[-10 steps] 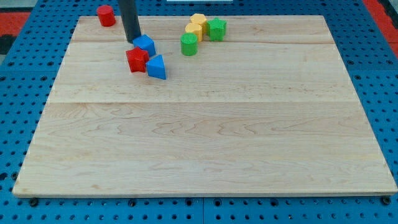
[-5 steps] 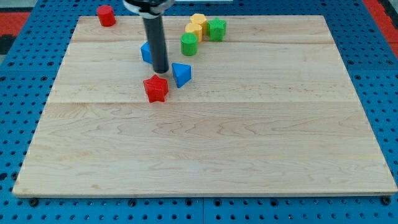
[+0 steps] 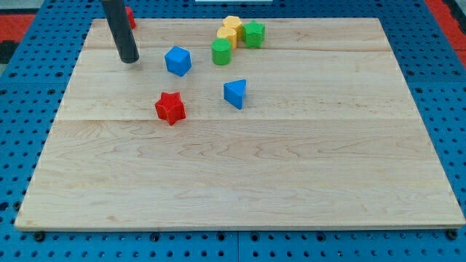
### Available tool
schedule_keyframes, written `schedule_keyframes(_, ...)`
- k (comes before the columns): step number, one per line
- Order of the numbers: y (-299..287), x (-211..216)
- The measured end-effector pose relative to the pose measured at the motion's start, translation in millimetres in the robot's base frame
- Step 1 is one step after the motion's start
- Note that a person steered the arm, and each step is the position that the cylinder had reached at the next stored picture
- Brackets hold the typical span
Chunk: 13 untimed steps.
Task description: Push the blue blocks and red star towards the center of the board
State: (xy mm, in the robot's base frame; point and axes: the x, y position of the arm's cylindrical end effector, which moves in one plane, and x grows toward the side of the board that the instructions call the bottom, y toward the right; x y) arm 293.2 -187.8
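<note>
My tip (image 3: pixel 129 60) rests on the board at the upper left, clear of all blocks. A blue cube (image 3: pixel 178 60) lies a short way to the tip's right. A red star (image 3: pixel 170 108) lies below and to the right of the tip. A blue triangular block (image 3: pixel 235 93) lies right of the star and below the green blocks. The three blocks stand apart from one another, above and left of the board's middle.
A red block (image 3: pixel 129 16) shows partly behind the rod at the top left. Two yellow blocks (image 3: pixel 231 28) and two green blocks (image 3: pixel 221 52) (image 3: pixel 253 33) cluster at the top middle. The wooden board (image 3: pixel 240 182) lies on a blue pegboard.
The rod has moved from between the blue blocks up and left, away from them. The blue triangle has shifted right, the red star slightly left and down; the blue cube now shows fully.
</note>
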Motion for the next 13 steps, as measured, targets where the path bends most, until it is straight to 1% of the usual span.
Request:
schedule_keyframes(1, 66, 2)
schedule_keyframes(2, 101, -5)
schedule_keyframes(3, 110, 53)
schedule_keyframes(4, 108, 69)
schedule_keyframes(5, 6, 66)
schedule_keyframes(6, -8, 133)
schedule_keyframes(7, 34, 138)
schedule_keyframes(8, 97, 128)
schedule_keyframes(9, 155, 128)
schedule_keyframes(10, 43, 102)
schedule_keyframes(11, -48, 21)
schedule_keyframes(12, -98, -39)
schedule_keyframes(13, -117, -77)
